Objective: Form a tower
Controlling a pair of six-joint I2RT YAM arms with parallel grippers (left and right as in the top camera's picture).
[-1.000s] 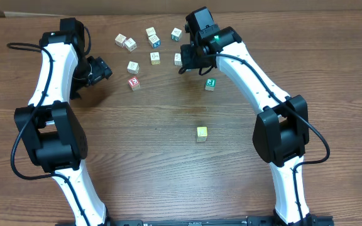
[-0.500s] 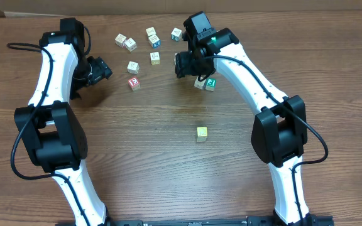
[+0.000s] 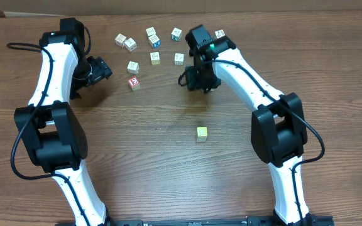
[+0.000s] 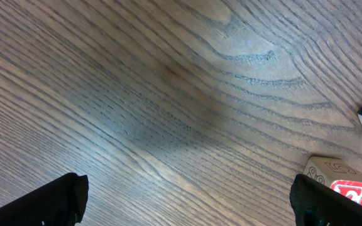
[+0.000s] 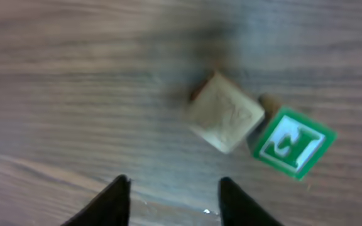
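No tower is in view; the cubes I see all lie singly. In the right wrist view a plain wooden cube lies on the table, touching or nearly touching a green-faced letter cube at its right. My right gripper hovers just short of them, open, with nothing between its fingers. From overhead the right gripper covers both cubes. A yellow cube sits alone nearer the front. My left gripper is wide open over bare wood, its fingers far apart.
Several loose letter cubes lie along the back, among them a red one, a white one and a teal-edged one. The red cube shows beside the left gripper's right finger.
The right gripper came forward from the back cubes, opened and let a plain cube down beside the green-faced one, then narrowed its jaws above both. The left arm stayed still.
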